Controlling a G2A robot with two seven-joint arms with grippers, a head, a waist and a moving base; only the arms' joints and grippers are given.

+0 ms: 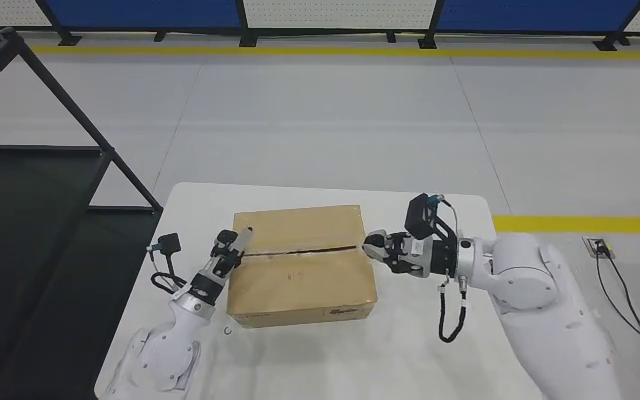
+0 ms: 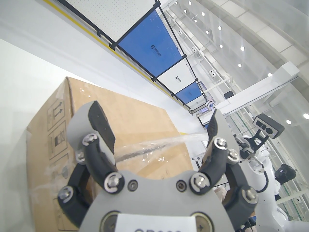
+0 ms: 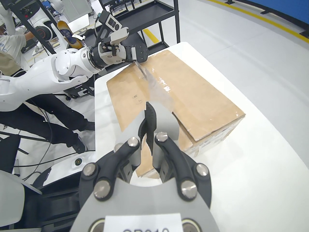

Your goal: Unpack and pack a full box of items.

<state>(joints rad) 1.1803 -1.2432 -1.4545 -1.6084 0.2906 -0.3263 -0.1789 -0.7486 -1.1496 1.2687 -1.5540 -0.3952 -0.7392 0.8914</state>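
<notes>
A brown cardboard box (image 1: 300,270) lies in the middle of the white table, its two top flaps meeting along a lengthwise seam. Clear tape (image 3: 157,85) over the seam is torn and wrinkled. My right gripper (image 3: 149,108) is at the box's right end (image 1: 372,248), shut on the end of the clear tape pulled up from the seam, with cardboard showing between its fingers. My left gripper (image 2: 155,114) is open at the opposite end of the seam (image 1: 240,238), just above the box (image 2: 135,126). A taut strip of tape (image 2: 154,146) runs from the seam to my right gripper.
The table (image 1: 420,340) has bare room in front of and to the right of the box. A small metal hook (image 1: 229,333) lies near the box's front left corner. A black metal rack (image 1: 60,130) stands beside the table's left side.
</notes>
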